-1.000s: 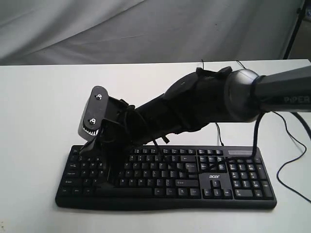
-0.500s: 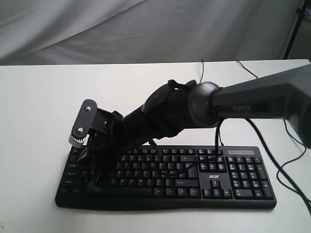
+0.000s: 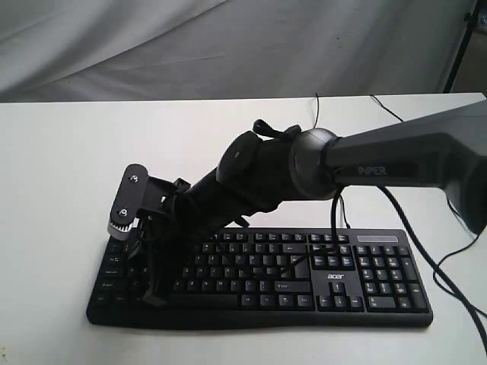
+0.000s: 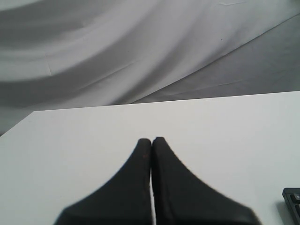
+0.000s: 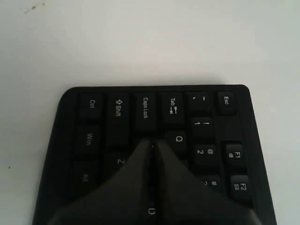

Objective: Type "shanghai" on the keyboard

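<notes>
The left fingers point(image 4: 145, 150) are clenched, tip against tip with nothing between them. They hang over bare white counter point(image 4: 225, 131). Only a corner of the keyboard point(image 4: 293, 201) shows in that wrist view, well apart from them (the exterior view does not show this arm at all). Behind the counter hangs a creased grey cloth point(image 3: 228, 46).

The keyboard lies flat close to the counter's near edge, about mid-scene, with its long side running left to right. At its left end the right fingers point(image 3: 154, 285) come down steeply onto the letter keys. They too are clenched, holding nothing, and together they make one blunt point. In the right wrist view that point sits just beside Caps Lock point(image 5: 145, 108), with Q point(image 5: 179, 139) on one side and Z point(image 5: 121, 161) on the other. This is the place of the A key, whose legend is hidden under the tips. The tips meet the key top, but I cannot tell whether the key is pushed down.

From there the dark arm point(image 3: 365, 163) slants up and away to the right edge of the scene, crossing above the keyboard's far row. Further right the keys lie uncovered. The white acer logo point(image 3: 335, 276) sits over the arrow keys, and the number pad point(image 3: 388, 277) is at the right end.
</notes>
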`<state>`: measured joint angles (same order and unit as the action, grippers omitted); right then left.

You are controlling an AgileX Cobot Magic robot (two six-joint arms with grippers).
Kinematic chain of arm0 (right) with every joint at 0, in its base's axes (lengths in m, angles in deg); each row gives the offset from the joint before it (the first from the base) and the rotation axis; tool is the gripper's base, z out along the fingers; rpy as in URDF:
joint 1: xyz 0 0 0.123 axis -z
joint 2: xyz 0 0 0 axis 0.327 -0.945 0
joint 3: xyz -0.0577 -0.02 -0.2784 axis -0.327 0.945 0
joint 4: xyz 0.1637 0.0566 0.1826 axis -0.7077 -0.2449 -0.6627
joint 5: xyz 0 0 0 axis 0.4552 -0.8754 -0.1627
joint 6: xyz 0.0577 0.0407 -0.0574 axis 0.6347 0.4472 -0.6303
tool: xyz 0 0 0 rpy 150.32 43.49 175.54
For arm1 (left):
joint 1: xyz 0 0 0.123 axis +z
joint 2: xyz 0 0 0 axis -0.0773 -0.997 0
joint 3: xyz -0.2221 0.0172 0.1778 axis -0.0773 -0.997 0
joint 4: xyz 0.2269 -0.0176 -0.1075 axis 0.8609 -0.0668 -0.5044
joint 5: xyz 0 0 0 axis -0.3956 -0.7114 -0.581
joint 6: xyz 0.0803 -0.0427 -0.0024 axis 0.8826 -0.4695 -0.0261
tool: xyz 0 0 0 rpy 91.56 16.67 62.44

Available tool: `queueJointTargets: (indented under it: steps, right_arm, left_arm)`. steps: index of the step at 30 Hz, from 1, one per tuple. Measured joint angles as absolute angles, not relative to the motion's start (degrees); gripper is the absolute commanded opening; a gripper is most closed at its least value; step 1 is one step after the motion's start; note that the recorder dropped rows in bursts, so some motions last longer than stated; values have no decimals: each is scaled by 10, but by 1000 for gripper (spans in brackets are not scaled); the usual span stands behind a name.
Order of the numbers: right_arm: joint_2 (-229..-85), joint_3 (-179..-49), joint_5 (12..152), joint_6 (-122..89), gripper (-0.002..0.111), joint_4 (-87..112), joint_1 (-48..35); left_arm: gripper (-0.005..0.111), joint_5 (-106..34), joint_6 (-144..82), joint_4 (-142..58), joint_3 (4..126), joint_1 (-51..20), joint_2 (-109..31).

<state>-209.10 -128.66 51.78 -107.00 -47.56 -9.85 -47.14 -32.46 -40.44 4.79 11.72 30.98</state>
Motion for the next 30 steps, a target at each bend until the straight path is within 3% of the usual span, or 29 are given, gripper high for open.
queueJointTargets:
  steps: [30]
  right_arm:
    - [-2108, -1287, 532, -1062, 0, -455, -109]
  left_arm:
    - [1, -471, -325, -404, 48, 117, 310]
